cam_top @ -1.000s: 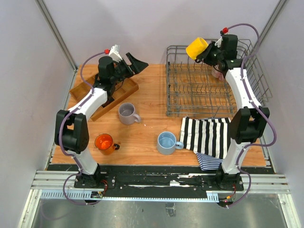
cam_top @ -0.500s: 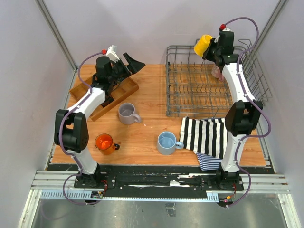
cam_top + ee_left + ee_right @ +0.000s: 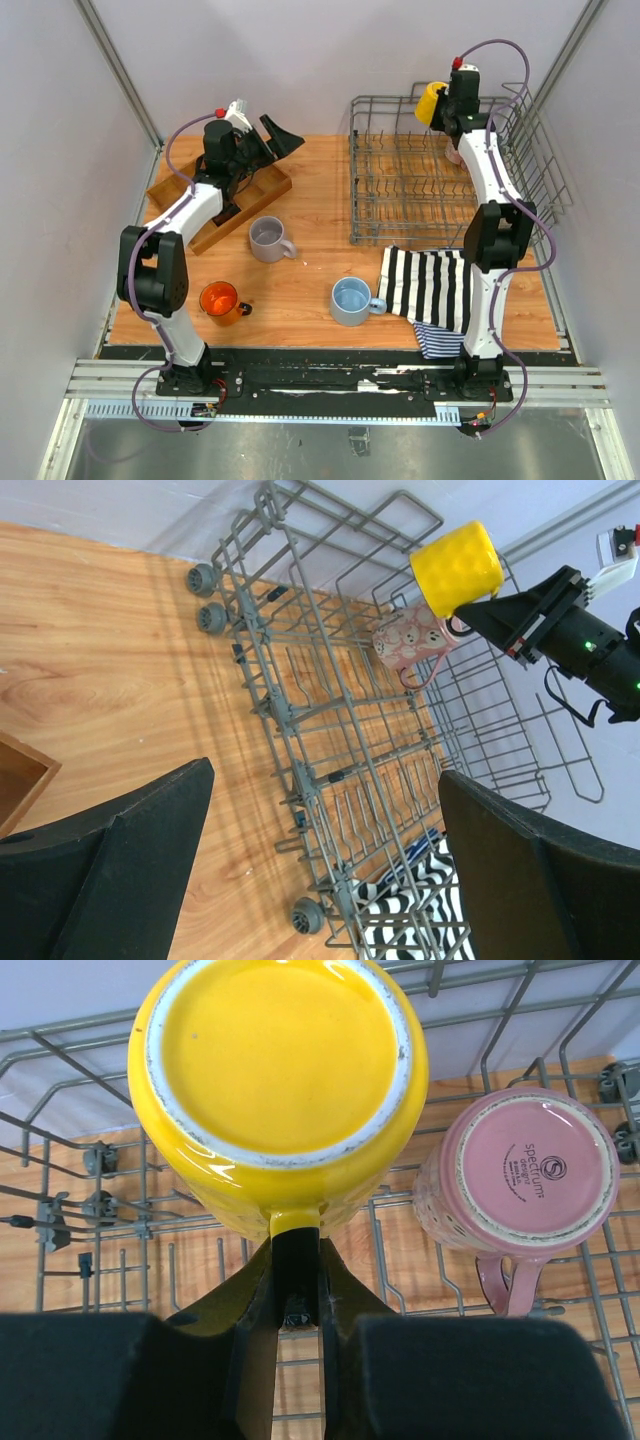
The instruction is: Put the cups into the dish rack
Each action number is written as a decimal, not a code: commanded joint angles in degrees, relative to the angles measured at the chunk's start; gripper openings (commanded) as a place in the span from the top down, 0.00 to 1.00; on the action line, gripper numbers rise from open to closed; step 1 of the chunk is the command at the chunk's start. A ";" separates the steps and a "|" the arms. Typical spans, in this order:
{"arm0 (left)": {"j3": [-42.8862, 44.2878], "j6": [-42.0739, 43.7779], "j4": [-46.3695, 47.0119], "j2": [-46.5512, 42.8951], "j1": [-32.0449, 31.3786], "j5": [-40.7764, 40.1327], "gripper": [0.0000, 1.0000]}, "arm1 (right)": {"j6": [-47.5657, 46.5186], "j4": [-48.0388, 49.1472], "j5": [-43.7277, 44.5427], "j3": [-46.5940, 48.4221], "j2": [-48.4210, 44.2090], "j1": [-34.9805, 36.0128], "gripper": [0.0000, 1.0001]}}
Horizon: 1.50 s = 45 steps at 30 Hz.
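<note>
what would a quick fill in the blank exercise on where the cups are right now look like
1. The right gripper holds the yellow cup by its ____.
2. The pink cup rests inside the ____.
3. The grey cup, orange cup and light blue cup stand on the ____.
4. The left gripper is ____ and holds nothing.

Missing words: handle; dish rack; table; open.
</note>
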 commanded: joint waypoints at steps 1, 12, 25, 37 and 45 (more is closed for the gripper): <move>1.98 1.20 0.43 1.17 0.94 0.63 0.00 | -2.86 3.73 3.33 3.54 0.02 -1.10 0.99; 2.58 0.64 0.17 2.44 1.40 1.09 0.00 | -2.81 3.92 3.86 3.57 2.01 -2.06 0.99; 2.16 1.16 -0.31 2.16 1.76 0.72 0.00 | -2.64 5.65 3.69 0.56 3.05 -2.59 0.99; 1.81 1.23 -0.33 2.48 1.84 0.64 0.01 | -2.23 5.38 3.20 -0.96 4.11 -2.52 0.99; 1.64 1.18 -0.29 2.80 1.85 0.71 0.00 | -2.26 5.21 2.93 -2.12 5.10 -2.44 0.99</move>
